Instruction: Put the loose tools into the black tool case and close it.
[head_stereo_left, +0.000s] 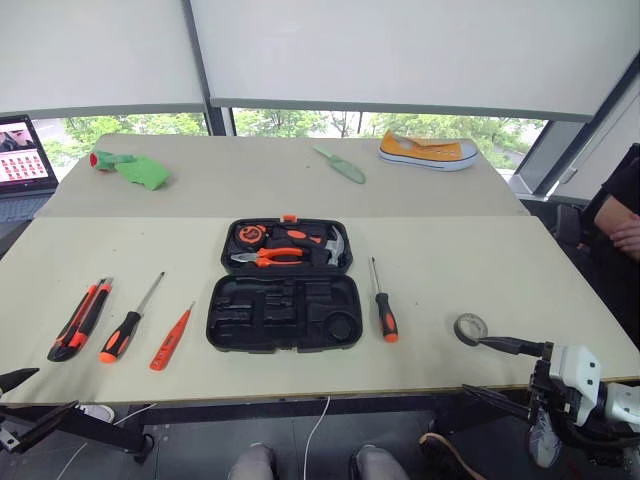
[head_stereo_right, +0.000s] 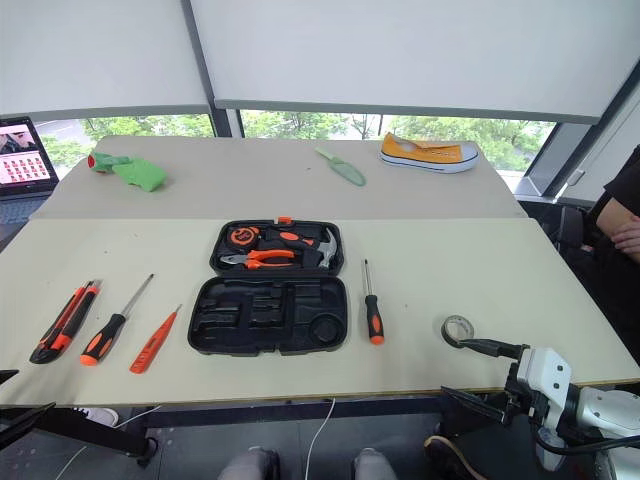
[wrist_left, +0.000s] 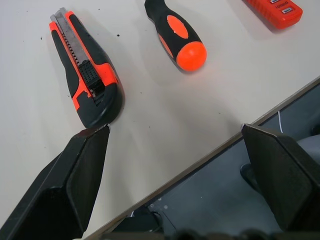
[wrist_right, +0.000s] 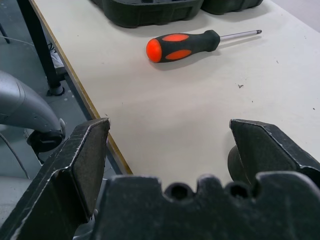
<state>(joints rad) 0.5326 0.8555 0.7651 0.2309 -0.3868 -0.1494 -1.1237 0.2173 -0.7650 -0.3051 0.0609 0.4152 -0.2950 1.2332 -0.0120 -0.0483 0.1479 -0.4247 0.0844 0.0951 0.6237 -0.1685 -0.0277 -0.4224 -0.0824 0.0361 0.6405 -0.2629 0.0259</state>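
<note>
The black tool case (head_stereo_left: 284, 312) lies open mid-table. Its far half holds a tape measure, pliers and a hammer; the near half's recesses are bare. Left of it lie the loose tools: a utility knife (head_stereo_left: 80, 318), a screwdriver (head_stereo_left: 130, 322) and a slim orange screwdriver (head_stereo_left: 171, 337). Another screwdriver (head_stereo_left: 382, 305) lies right of the case. My left gripper (wrist_left: 174, 129) hovers open over the table's front edge, just short of the knife (wrist_left: 85, 80). Beyond the front right edge, my right gripper (wrist_right: 169, 125) is open and faces the right screwdriver (wrist_right: 185, 44).
A roll of tape (head_stereo_left: 470, 327) lies near my right gripper. On the far table are a pale green trowel (head_stereo_left: 342, 165), a yellow shoe (head_stereo_left: 428, 151) and a green cloth (head_stereo_left: 135, 168). A laptop (head_stereo_left: 22, 155) stands far left; a person (head_stereo_left: 620, 215) sits at the right.
</note>
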